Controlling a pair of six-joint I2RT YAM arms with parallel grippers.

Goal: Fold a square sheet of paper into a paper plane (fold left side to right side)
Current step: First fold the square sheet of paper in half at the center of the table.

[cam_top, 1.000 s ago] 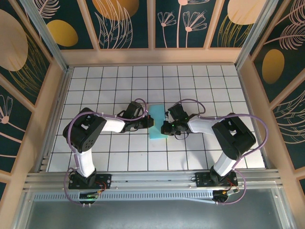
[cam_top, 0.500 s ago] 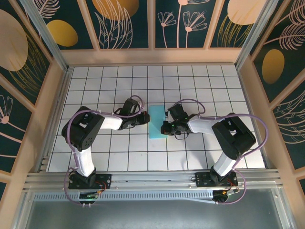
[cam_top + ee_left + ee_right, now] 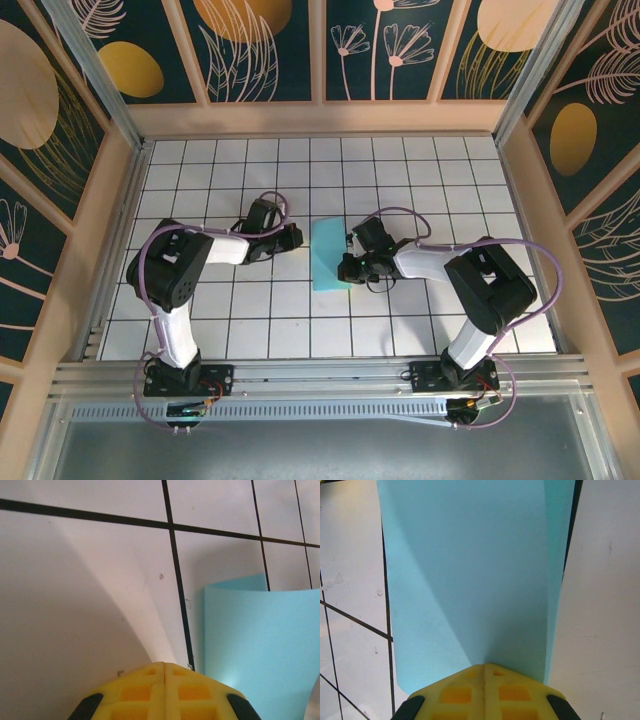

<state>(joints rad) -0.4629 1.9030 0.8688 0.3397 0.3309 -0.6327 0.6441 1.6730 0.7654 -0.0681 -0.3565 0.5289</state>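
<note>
Your left claw has backed leftward, pressed together. Your right claw, likewise closed, touches the right edge of the square sheet of paper, folded turquoise, mid white-gridded surface; floral walls around.

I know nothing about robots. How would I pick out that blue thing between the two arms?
Look at the white table with black grid lines. Near its middle, between the left arm and the right arm, lies a thin turquoise-blue sheet of paper, a narrow rectangle. It is the only plain blue thing on the tiles.
</note>
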